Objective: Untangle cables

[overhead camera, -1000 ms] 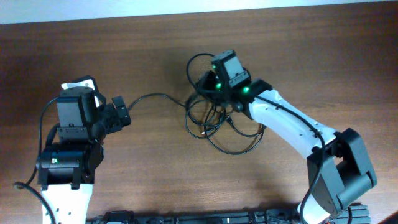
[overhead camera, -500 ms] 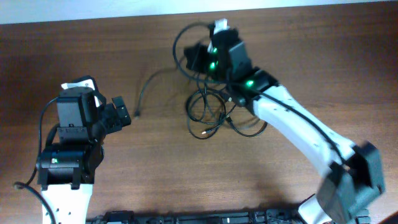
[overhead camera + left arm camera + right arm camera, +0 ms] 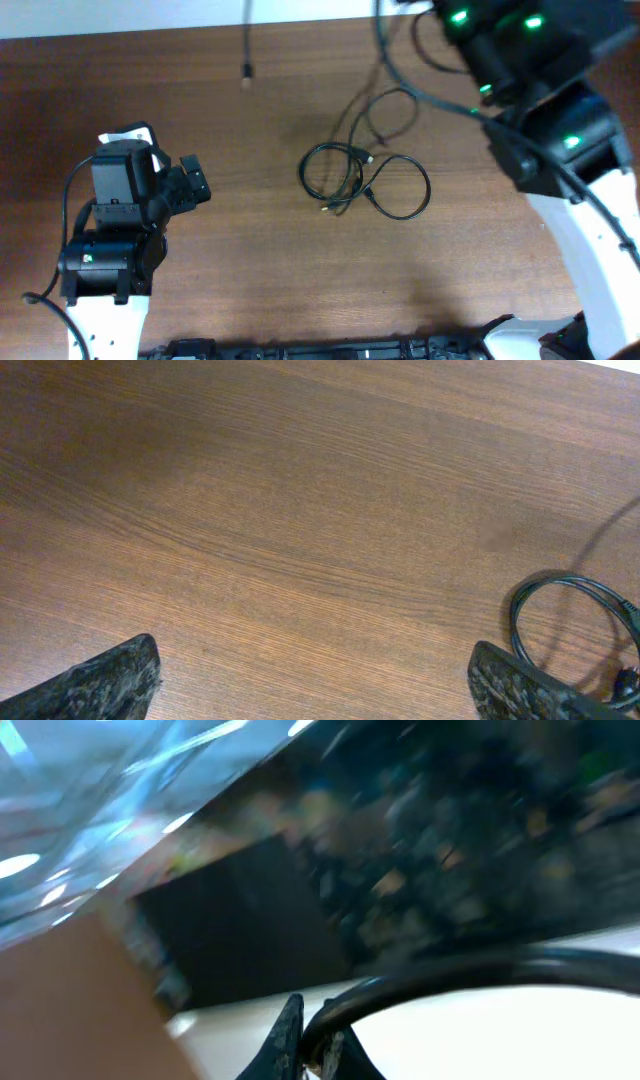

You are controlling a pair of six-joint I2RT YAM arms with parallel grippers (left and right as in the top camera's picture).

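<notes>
I note the right arm (image 3: 560,130) held high, right pincer (image 3: 310,1045) clamped on one thin black cable (image 3: 450,975); left pincer (image 3: 315,685) fully spread over the wood-grained tabletop (image 3: 300,510).

Top of hanging cable (image 3: 379,40) beyond overhead's upper edge; right-wrist view blurred

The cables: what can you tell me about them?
The cables are thin, black, flexible cords with small plugs. Most lie in loose, overlapping loops on the wooden table. One strand rises off the pile to the right gripper, which is shut on it; a plugged end hangs free farther left.
</notes>
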